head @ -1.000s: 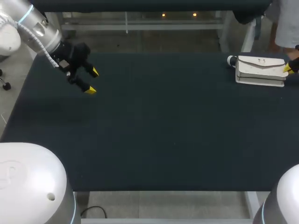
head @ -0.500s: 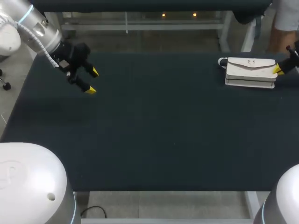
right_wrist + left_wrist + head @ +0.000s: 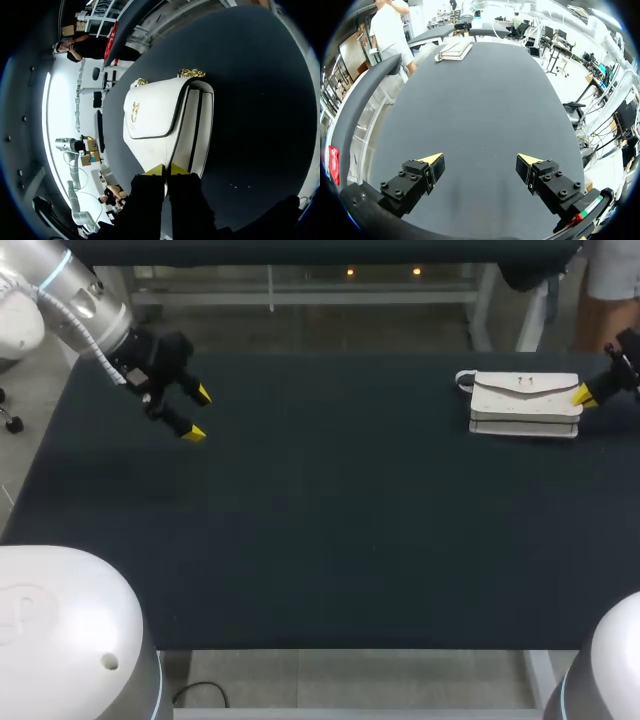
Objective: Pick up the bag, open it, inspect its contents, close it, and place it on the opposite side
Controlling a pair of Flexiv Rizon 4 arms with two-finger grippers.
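The dark worktop (image 3: 330,530) ran beneath both arms. On it, the white bag (image 3: 155,117) lay flat with its flap side facing up, directly ahead of the right tool (image 3: 166,170). That tool was clenched on the bag. Its two yellow tips stood close together, pinching the near end of the bag from both sides, with the rest of the bag stretching away from the fingers across the worktop. In the head view, the same tool met the bag at the end nearest its own arm.

The left tool (image 3: 481,160) was released, its two fingers spread wide with only dark worktop showing between them. It hung above the surface and touched nothing. From this tool, the bag sat far ahead and well apart, near the distant end of the worktop.

A bunch of gold chain (image 3: 191,73) lay at the bag's end farthest from the right tool, just beside the flap's corner. A small gold clasp (image 3: 135,111) sat on the flap, between the chain and the clenched tips.
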